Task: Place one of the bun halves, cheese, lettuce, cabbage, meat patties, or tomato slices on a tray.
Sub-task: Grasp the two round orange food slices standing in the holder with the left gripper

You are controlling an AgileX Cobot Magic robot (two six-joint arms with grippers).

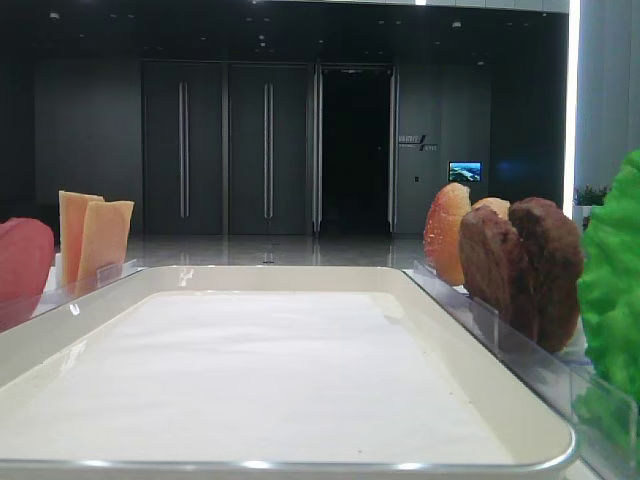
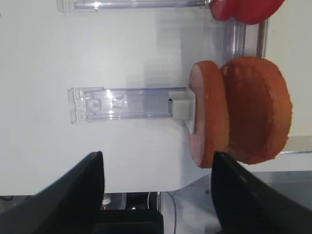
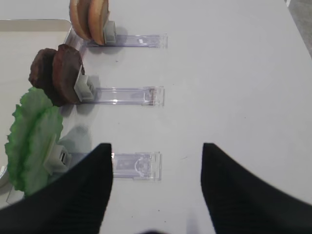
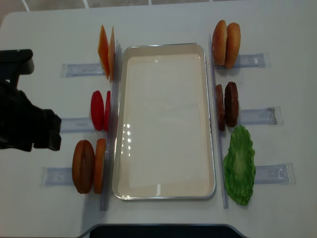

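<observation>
I am over a big white table (image 4: 163, 22). The cream-white tray (image 4: 163, 191) lies in the middle of it, with white paper inside and nothing else.

My left gripper (image 2: 158, 168) hangs with its two black fingers (image 2: 73, 190) apart. They hold nothing. Below them is a clear plastic rack (image 2: 122, 102) with two bun halves (image 2: 243, 112) standing on edge at its end, just beside the tray. Two red tomato slices (image 4: 100, 110) stand in the next rack, and the orange cheese (image 4: 106, 51) stands in the far one.

My right gripper (image 3: 156, 170) also has its fingers (image 3: 83, 190) spread wide and empty. It hangs over a clear rack on the other side. The frilly green lettuce (image 3: 31, 141) stands there, the dark brown meat patties (image 3: 58, 73) are next, and two more buns (image 3: 90, 19) are past those.

Behind the table, the room is dark, with tall dark doors (image 1: 225, 150) and a shiny floor (image 1: 270, 250).
</observation>
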